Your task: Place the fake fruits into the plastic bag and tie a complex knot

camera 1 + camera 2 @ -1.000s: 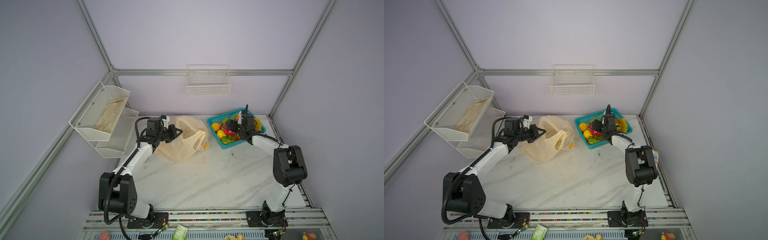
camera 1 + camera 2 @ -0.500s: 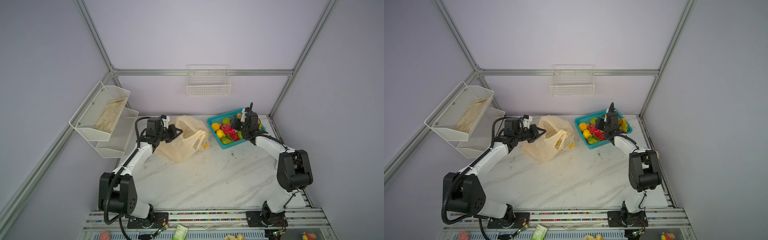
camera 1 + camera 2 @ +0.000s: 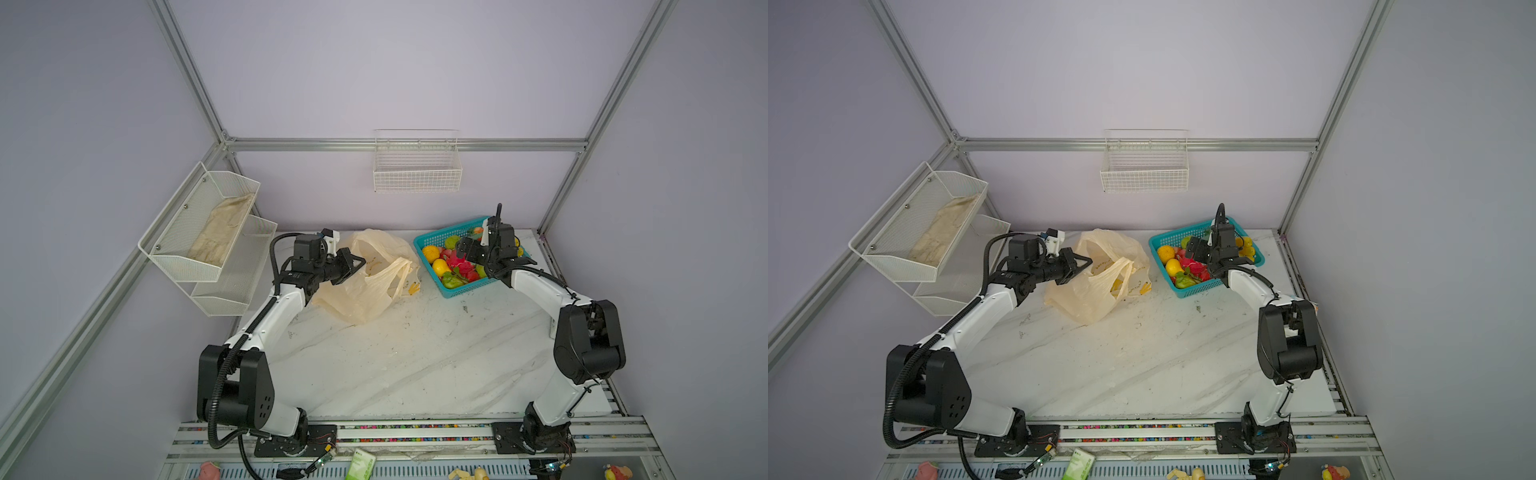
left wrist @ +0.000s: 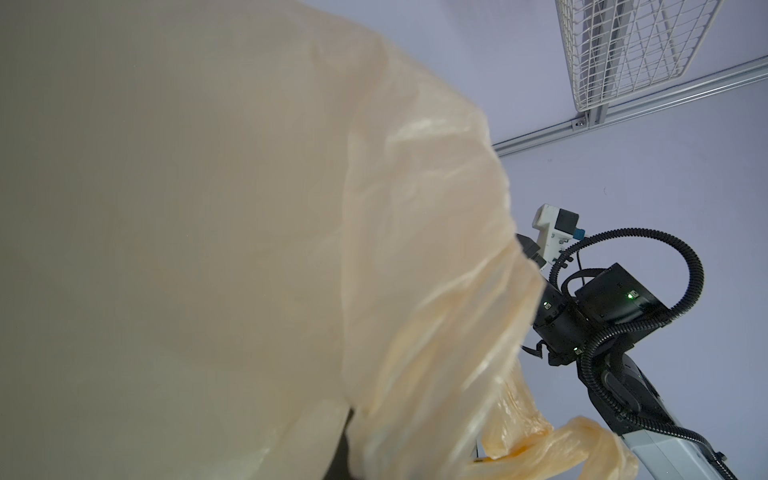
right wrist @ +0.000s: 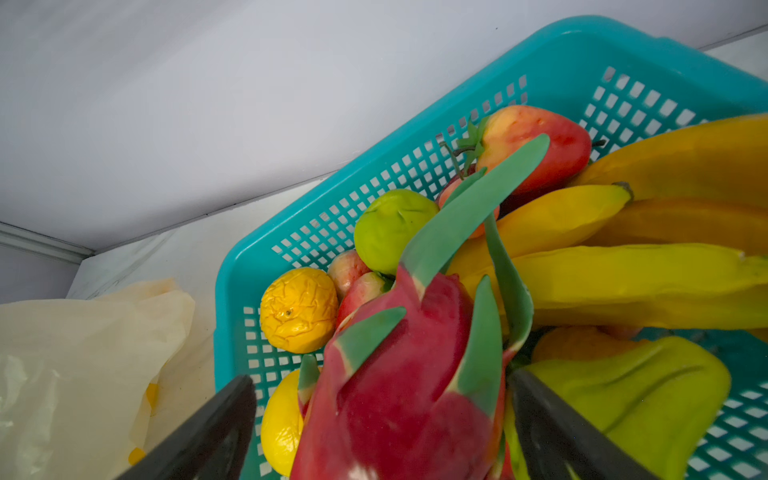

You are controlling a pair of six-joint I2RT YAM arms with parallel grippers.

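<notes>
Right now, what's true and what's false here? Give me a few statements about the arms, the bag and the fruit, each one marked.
1. The plastic bag lies beside the teal basket. True.
2. The right gripper is clamped on a banana. False: its jaws stand open on either side of the pink dragon fruit.
3. The pink dragon fruit lies among the other fruit in the teal basket. True.
4. The bag's handles are tied in a knot. False: the handle loops hang loose and untied.
5. The left gripper is shut on the plastic bag's rim. True.
</notes>
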